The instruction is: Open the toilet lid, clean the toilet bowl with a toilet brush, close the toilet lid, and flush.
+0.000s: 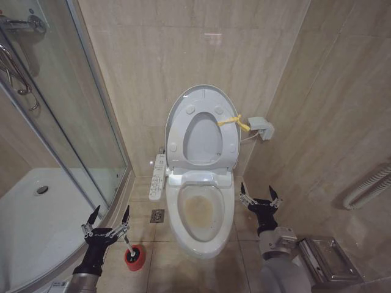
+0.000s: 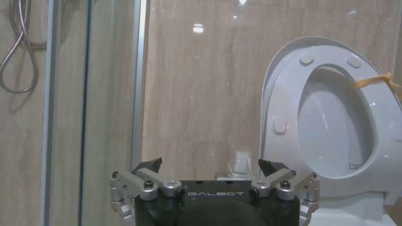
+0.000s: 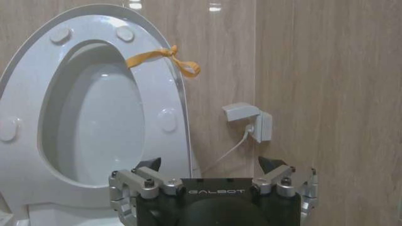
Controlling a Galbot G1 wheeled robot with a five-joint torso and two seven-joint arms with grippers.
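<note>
The toilet lid (image 1: pixel 203 143) stands raised against the back wall with the seat ring (image 1: pixel 181 131) up in front of it; a yellow strap (image 1: pixel 233 121) hangs at its right edge. Below, the toilet bowl (image 1: pixel 198 210) lies open, with a yellowish stain inside. The toilet brush (image 1: pixel 127 244) sits in its red cup holder (image 1: pixel 135 258) on the floor left of the bowl, bristles hidden. My left gripper (image 1: pixel 109 218) hovers open just above and left of the brush handle. My right gripper (image 1: pixel 258 195) is open to the right of the bowl. The lid (image 2: pixel 333 132) (image 3: pixel 94 127) also faces both wrist cameras, beyond each open gripper (image 2: pixel 213 167) (image 3: pixel 209 164).
A glass shower enclosure (image 1: pixel 73 116) and white shower tray (image 1: pixel 36 226) fill the left. A control panel (image 1: pixel 157 177) sticks out at the toilet's left, with a floor drain (image 1: pixel 157 215) below it. A wall socket box (image 1: pixel 261 127), a white hose (image 1: pixel 366 186) and a metal box (image 1: pixel 327 256) are on the right.
</note>
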